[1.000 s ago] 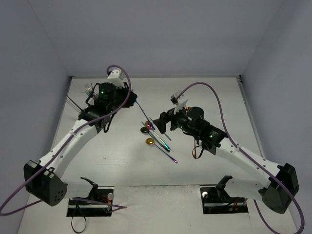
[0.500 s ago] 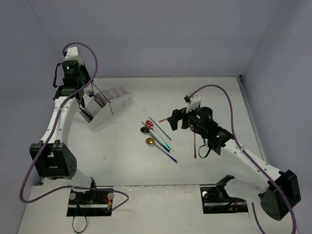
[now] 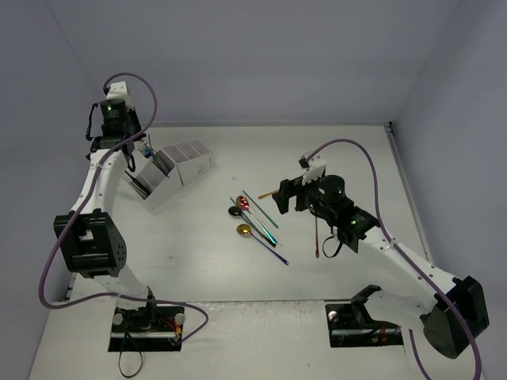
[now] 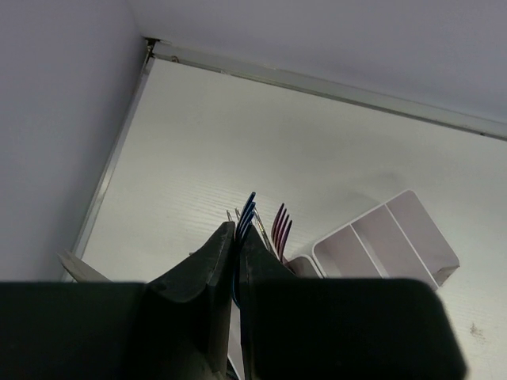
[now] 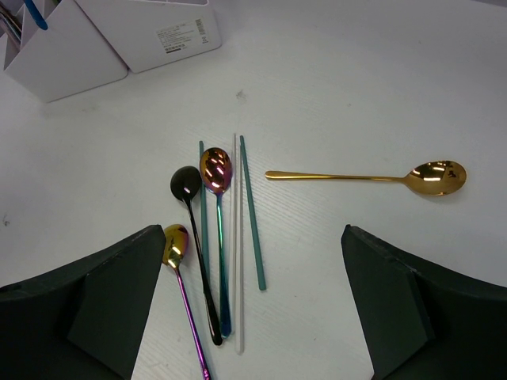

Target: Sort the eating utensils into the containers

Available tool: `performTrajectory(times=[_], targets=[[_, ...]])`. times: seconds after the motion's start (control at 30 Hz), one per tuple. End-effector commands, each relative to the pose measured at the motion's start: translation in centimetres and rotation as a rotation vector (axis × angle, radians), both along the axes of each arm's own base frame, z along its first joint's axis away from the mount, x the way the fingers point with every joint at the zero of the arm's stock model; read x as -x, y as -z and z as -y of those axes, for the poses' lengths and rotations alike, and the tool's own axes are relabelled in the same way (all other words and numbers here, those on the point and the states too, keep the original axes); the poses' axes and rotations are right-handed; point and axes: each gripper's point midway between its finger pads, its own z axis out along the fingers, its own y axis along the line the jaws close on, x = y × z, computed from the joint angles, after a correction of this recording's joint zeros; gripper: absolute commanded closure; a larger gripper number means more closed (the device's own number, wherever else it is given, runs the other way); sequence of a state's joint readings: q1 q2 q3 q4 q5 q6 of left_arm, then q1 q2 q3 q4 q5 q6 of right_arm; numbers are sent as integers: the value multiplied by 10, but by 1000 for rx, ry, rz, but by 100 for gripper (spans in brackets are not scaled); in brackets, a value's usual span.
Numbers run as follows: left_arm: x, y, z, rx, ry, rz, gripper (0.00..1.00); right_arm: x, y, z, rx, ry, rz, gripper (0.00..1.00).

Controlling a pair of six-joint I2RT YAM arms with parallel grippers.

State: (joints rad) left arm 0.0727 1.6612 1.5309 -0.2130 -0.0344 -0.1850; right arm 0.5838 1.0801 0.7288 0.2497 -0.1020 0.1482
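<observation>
My left gripper (image 4: 236, 231) is shut on a blue fork (image 4: 249, 207), whose tines stick out past the fingertips. It hangs just above the near end of the white caddy (image 4: 400, 237), beside a pink fork (image 4: 281, 226) standing in it. In the top view this gripper (image 3: 135, 141) is at the back left. My right gripper (image 5: 253, 317) is open and holds nothing, above a black spoon (image 5: 186, 184), a rainbow spoon (image 5: 215, 169), a gold-and-purple spoon (image 5: 175, 245), a teal stick (image 5: 252, 214) and a white stick (image 5: 237, 253). A gold spoon (image 5: 436, 177) lies to their right.
Another copper spoon (image 3: 317, 233) lies under my right forearm. The caddy (image 3: 174, 170) stands at an angle near the left wall, and three of its compartments show nothing inside. The grey side walls close in the table on the left and right.
My left arm has swung back from the middle of the table to the caddy at the back left, fork still gripped. My right gripper has pulled slightly to the right, still open.
</observation>
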Motion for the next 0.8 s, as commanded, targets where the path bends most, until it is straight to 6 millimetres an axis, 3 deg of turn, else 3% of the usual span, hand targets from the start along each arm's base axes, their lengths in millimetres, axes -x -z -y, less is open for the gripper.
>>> performTrajectory(times=[0.0, 0.13, 0.23, 0.47, 0.67, 0.77], targets=[[0, -97, -13, -57, -24, 252, 100, -3, -21, -6, -44, -17, 59, 9], [-5, -99, -17, -82, -31, 251, 100, -4, -18, -7, -42, -19, 50, 9], [-13, -89, -17, -80, -32, 246, 100, -5, -16, -8, -37, -18, 42, 9], [-35, -50, -7, -62, -16, 255, 100, -6, -2, -9, -11, -23, 19, 8], [-33, -38, -3, -54, -18, 248, 97, -8, 12, -7, 12, -6, -19, 9], [-30, -36, -1, -51, -13, 243, 89, -9, 20, -3, 24, 22, -42, 8]])
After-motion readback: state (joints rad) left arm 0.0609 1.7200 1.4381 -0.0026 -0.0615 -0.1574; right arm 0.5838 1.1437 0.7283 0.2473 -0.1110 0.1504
